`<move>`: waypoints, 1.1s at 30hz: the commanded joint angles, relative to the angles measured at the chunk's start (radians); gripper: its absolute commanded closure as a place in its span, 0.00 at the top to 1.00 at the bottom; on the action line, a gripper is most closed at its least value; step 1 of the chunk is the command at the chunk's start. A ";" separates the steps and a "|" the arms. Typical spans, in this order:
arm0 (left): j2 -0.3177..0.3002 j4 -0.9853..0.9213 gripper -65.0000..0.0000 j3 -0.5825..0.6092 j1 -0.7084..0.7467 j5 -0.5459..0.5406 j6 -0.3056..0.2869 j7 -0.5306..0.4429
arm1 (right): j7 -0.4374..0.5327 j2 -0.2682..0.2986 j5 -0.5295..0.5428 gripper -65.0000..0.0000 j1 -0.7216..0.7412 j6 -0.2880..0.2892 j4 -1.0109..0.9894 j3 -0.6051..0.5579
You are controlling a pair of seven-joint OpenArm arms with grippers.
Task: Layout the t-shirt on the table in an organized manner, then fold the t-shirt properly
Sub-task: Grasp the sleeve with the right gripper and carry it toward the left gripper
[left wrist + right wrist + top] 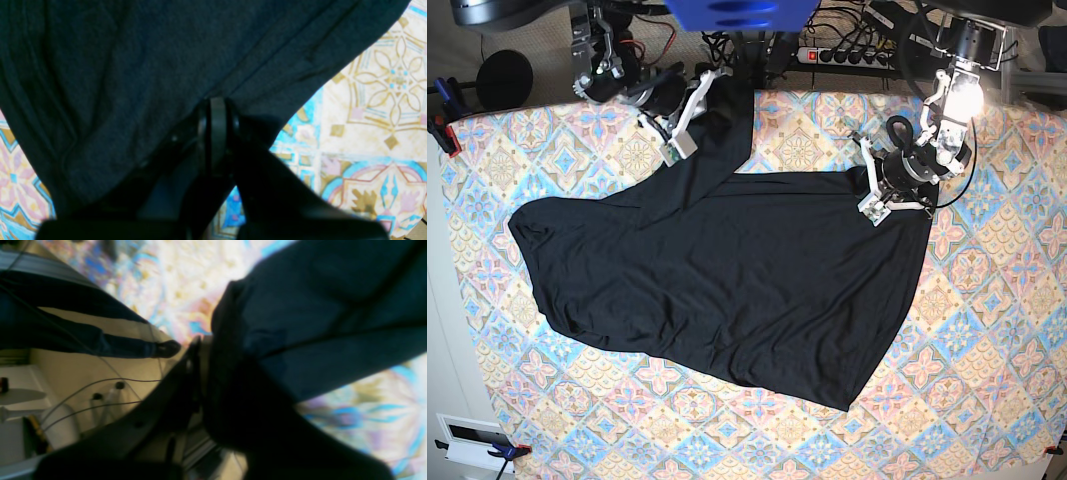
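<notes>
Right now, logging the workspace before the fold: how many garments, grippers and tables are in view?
T-shirt: 1
Grippers: 2, the left gripper and the right gripper, each shut on the t-shirt
Table: 1
Total: 4

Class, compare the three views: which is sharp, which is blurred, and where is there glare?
Base view: sharp, with lamp glare top right. Left wrist view: t-shirt and table fairly crisp. Right wrist view: everything smeared and soft.
</notes>
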 commanded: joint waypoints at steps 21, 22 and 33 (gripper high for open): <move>0.003 -0.035 0.00 0.014 0.029 0.071 -0.011 0.143 | 0.036 -0.064 -0.287 0.00 0.487 0.006 -0.042 -0.394; 0.003 -0.035 0.00 0.014 0.029 0.071 -0.011 0.143 | 0.036 -0.076 -0.290 0.00 0.502 0.006 -0.052 -0.394; 0.025 -0.035 0.00 0.014 0.029 0.072 -0.009 0.143 | 0.092 -0.155 -0.285 0.00 0.645 0.006 -0.177 -0.397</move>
